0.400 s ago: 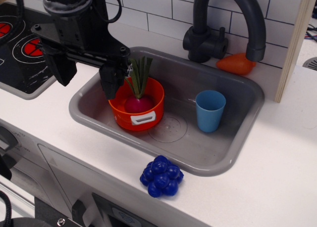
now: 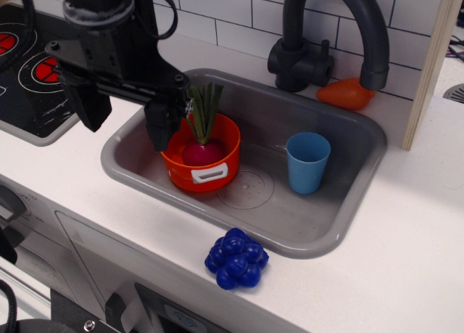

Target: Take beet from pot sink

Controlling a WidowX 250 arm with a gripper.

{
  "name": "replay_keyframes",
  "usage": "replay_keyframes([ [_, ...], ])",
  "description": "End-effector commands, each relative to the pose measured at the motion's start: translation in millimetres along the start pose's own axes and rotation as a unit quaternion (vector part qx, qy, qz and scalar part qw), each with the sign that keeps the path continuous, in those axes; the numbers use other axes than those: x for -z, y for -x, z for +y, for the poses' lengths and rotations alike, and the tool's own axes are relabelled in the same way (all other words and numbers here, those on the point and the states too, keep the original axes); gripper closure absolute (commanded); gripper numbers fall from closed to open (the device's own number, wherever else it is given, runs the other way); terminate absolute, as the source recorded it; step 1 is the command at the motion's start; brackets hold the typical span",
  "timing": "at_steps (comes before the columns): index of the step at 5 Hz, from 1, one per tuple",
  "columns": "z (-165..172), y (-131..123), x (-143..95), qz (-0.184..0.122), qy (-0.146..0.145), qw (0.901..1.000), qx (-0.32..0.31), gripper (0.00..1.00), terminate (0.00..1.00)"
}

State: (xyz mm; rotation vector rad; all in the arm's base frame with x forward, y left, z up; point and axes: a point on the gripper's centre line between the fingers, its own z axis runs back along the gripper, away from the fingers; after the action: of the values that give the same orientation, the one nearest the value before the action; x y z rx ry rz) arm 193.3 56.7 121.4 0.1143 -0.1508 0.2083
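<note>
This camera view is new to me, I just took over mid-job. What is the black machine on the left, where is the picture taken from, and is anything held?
The one view looks down from the front at a toy kitchen counter. The black machine is the robot arm; its gripper hangs over the left rim of the grey sink, jaws apart and holding nothing. In the sink sits the orange pot with the beet inside, leaves upright, beside a blue cup. A dark faucet arches above, with an orange toy behind it. Blue grapes lie on the counter in front; a toy stove is at far left.
</note>
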Motion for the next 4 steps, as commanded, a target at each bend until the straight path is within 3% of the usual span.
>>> replay_keyframes([
  [1,-32.4,-53.1,9.7,-0.024,-0.002,0.996,-0.086,0.0,0.0],
  [2,-41.1,-77.0,17.1,-0.035,-0.003,0.992,-0.121,0.0,0.0],
  [3,-31.8,-96.5,23.1,-0.069,0.0,0.9853,-0.156,0.0,0.0],
  [4,-12.7,-112.5,33.1,-0.08,-0.016,0.9771,-0.196,0.0,0.0],
])
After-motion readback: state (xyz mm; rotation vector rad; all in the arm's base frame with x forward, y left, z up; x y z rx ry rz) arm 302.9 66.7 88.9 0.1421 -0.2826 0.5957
